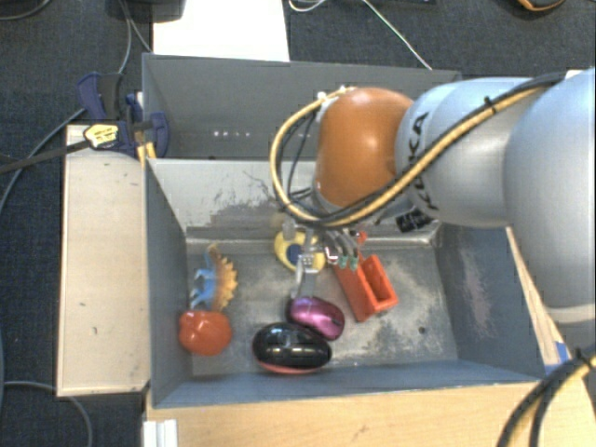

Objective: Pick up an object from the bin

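Nearest, at the front wall of the bin: black oval thing with pink rim, red ball to its left. Just behind: magenta oval thing, mid-floor, directly under the gripper; orange block beside. Farther back: yellow round thing. Cannot tell whether jaws stand apart or together.

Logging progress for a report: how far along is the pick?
Done: the gripper is down in the bin, right above the magenta oval thing, beside the orange block. In hand: nothing visibly held. Left: grasping and lifting; the black oval thing and red ball also lie on the floor.
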You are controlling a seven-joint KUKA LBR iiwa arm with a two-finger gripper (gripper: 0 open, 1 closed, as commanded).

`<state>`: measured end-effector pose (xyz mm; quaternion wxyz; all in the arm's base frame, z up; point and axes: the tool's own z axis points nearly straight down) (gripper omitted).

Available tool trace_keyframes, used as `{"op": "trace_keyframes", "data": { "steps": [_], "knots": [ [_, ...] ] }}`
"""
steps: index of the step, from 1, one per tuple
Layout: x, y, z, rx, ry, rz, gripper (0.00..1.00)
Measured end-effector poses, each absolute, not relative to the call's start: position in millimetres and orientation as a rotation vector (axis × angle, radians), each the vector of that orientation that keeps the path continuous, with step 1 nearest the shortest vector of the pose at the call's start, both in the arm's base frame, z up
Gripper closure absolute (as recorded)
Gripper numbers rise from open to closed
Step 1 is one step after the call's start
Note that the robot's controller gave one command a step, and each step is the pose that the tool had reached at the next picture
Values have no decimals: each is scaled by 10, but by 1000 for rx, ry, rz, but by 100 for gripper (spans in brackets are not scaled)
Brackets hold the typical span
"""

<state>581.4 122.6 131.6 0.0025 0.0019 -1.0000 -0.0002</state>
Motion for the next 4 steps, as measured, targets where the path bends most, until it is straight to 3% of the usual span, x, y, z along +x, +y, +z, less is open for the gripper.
{"op": "trace_keyframes", "data": {
  "steps": [1, 2, 4],
  "knots": [
    [5834, 1219, 1366, -3, -3144, -2, 0],
    [5976, 853, 786, -482, -3124, -22, 0],
    [6012, 865, 832, -481, -3137, -30, 0]
  ]
}}
